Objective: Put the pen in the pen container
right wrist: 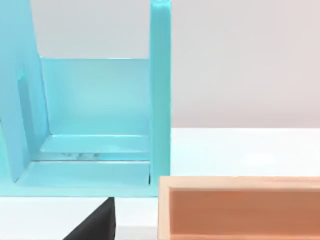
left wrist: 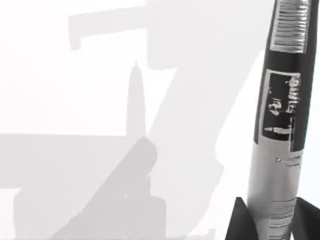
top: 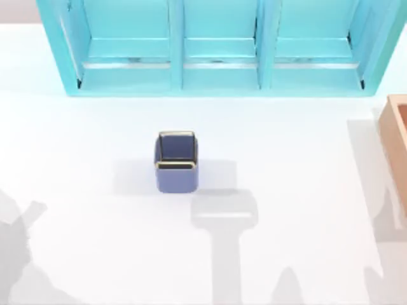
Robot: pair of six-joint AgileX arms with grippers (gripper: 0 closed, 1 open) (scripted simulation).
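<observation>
The pen container (top: 176, 162), a small blue-violet square cup with a thin gold rim and a dark inside, stands upright on the white table a little left of centre. In the left wrist view the pen (left wrist: 280, 120), black with a pale grey band and printed labels, rises from between two dark fingers (left wrist: 239, 222). My left gripper (left wrist: 272, 225) is shut on it, above bare white table with arm shadows. A dark part of my right gripper (right wrist: 97, 225) sits near the shelf and the wooden box.
A large turquoise shelf unit (top: 216, 44) with three open bays spans the back of the table. An orange-brown wooden box (top: 397, 143) lies at the right edge. White table surface (top: 299, 146) surrounds the cup on all sides.
</observation>
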